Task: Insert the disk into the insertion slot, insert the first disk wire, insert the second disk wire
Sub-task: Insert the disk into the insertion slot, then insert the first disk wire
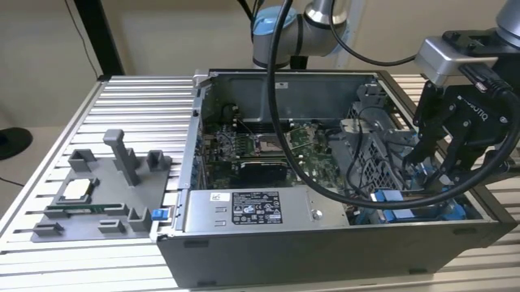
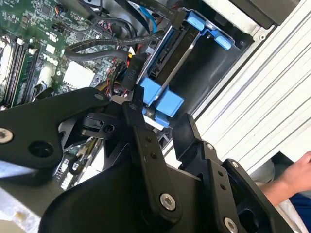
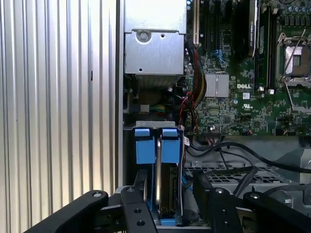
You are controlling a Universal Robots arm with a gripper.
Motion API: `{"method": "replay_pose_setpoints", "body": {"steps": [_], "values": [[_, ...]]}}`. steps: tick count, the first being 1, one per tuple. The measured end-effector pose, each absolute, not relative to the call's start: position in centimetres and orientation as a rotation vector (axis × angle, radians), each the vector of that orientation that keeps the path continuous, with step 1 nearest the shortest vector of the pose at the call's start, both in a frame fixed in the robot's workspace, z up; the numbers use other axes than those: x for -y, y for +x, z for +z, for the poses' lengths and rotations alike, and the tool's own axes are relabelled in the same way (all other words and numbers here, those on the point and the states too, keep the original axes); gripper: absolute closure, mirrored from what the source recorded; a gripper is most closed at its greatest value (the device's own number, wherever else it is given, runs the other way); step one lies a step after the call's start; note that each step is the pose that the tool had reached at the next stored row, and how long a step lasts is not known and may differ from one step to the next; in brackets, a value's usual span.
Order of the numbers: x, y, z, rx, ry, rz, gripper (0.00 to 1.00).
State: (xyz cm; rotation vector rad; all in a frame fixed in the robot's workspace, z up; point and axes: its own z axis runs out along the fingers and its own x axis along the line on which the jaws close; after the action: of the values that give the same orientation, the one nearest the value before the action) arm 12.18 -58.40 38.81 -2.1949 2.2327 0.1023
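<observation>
The disk (image 3: pixel 159 179) stands edge-on inside the insertion slot (image 3: pixel 146 125), its blue carrier tabs (image 3: pixel 146 145) sticking out at the end. In the exterior view the blue carrier (image 1: pixel 388 197) lies low in the case's near right corner. My gripper (image 1: pixel 430 173) hangs over that corner. It is open, its black fingers (image 3: pixel 141 187) straddling the disk's blue end (image 2: pixel 160 99). In the second wrist view the gripper (image 2: pixel 160 116) has nothing clamped between its pads. Black cables (image 3: pixel 228 148) run beside the bay, and a black plug (image 2: pixel 133 73) hangs close to the disk.
The open computer case holds a green motherboard (image 1: pixel 268 146) and a grey power-supply box (image 1: pixel 252 210). Thick robot cables (image 1: pixel 281 121) drape across the case. A grey fixture (image 1: pixel 97 194) with parts sits on the ribbed table at the exterior view's left. A person's hand (image 2: pixel 296 174) is nearby.
</observation>
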Motion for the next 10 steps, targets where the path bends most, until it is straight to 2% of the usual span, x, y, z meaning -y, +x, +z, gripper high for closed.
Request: {"method": "replay_pose_setpoints", "body": {"steps": [10], "values": [[58.4, 12.2, 40.1, -2.233, -2.195, 0.102, 0.0]]}}
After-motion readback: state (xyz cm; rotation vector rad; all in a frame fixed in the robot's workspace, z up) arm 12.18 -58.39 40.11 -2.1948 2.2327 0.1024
